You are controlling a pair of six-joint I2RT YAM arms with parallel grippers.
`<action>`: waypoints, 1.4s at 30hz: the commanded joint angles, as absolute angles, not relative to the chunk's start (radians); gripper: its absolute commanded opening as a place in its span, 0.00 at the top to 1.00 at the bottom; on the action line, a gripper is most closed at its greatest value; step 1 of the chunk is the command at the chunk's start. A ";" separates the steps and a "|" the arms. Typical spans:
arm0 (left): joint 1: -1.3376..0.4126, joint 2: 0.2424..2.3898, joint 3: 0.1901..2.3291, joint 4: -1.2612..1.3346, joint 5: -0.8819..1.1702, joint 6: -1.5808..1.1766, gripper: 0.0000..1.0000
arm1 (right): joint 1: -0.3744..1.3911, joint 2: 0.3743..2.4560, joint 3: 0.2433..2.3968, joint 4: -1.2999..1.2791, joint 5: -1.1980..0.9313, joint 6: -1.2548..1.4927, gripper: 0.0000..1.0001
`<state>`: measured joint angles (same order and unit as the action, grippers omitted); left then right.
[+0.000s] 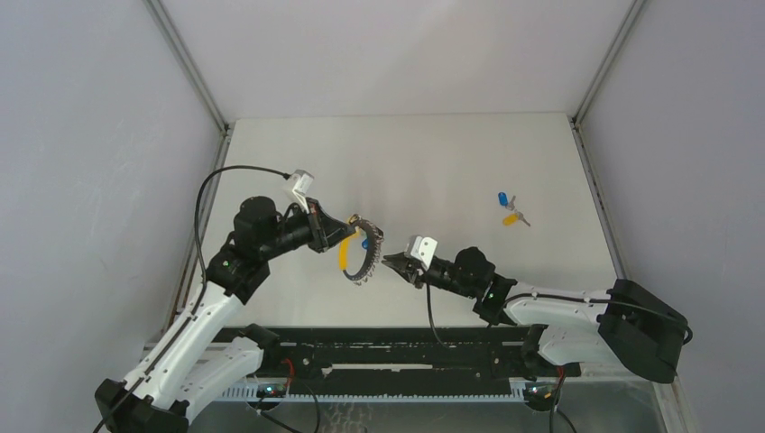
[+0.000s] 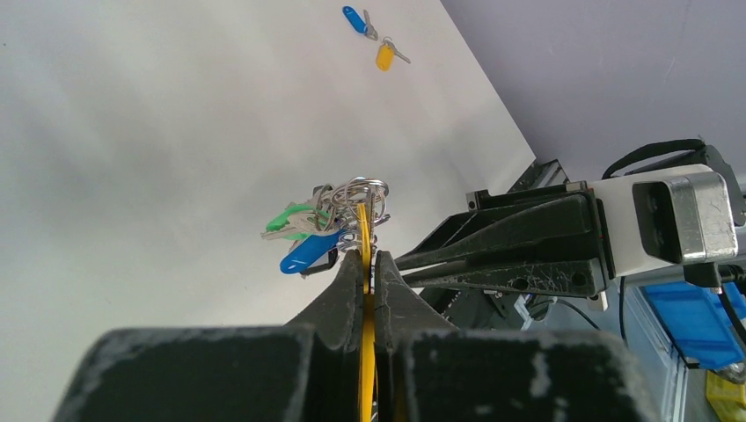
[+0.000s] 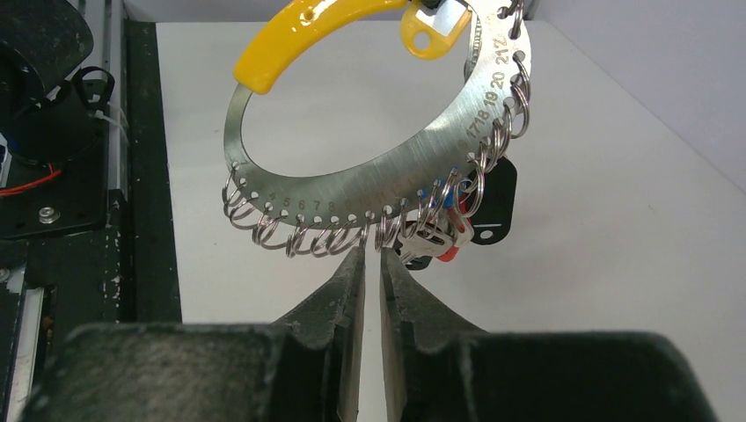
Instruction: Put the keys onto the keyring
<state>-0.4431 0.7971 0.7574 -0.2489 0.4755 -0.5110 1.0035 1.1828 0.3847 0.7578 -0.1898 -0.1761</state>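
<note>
The two loose keys lie on the white table at the right: the blue-capped one (image 1: pixel 502 198) and the yellow-orange one (image 1: pixel 511 218), also in the left wrist view (image 2: pixel 354 18) (image 2: pixel 384 57). My left gripper (image 1: pixel 347 236) (image 2: pixel 369 259) is shut on the yellow handle of the keyring (image 1: pixel 361 257), a numbered silver crescent plate (image 3: pixel 413 158) with several small rings and green, blue and red capped keys (image 2: pixel 303 237), held above the table. My right gripper (image 1: pixel 392 262) (image 3: pixel 370 255) is empty, its jaws a narrow gap apart, tips just under the rings.
The black base rail (image 1: pixel 406 347) runs along the near edge. Grey walls enclose the table (image 1: pixel 433 162) on three sides. My right arm's fingers (image 2: pixel 528 246) show close beside the keyring in the left wrist view.
</note>
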 commanded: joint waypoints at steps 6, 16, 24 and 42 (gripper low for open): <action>-0.448 0.792 0.845 -0.205 0.477 -0.492 1.00 | 1.032 1.188 0.428 0.789 -0.204 -0.152 0.90; -0.449 0.793 0.847 -0.201 0.478 -0.494 1.00 | 1.048 1.228 0.442 0.793 -0.196 -0.130 0.89; -0.452 0.791 0.842 -0.201 0.473 -0.495 1.00 | 1.053 1.245 0.451 0.811 -0.186 -0.126 0.90; -0.460 0.795 0.858 -0.246 0.481 -0.451 1.00 | 1.037 1.233 0.449 0.788 -0.166 -0.088 0.91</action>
<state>-0.4541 0.7998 0.7574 -0.2516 0.4744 -0.4992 1.0428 1.2606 0.4149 0.7658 -0.1616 -0.1112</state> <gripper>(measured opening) 0.025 0.081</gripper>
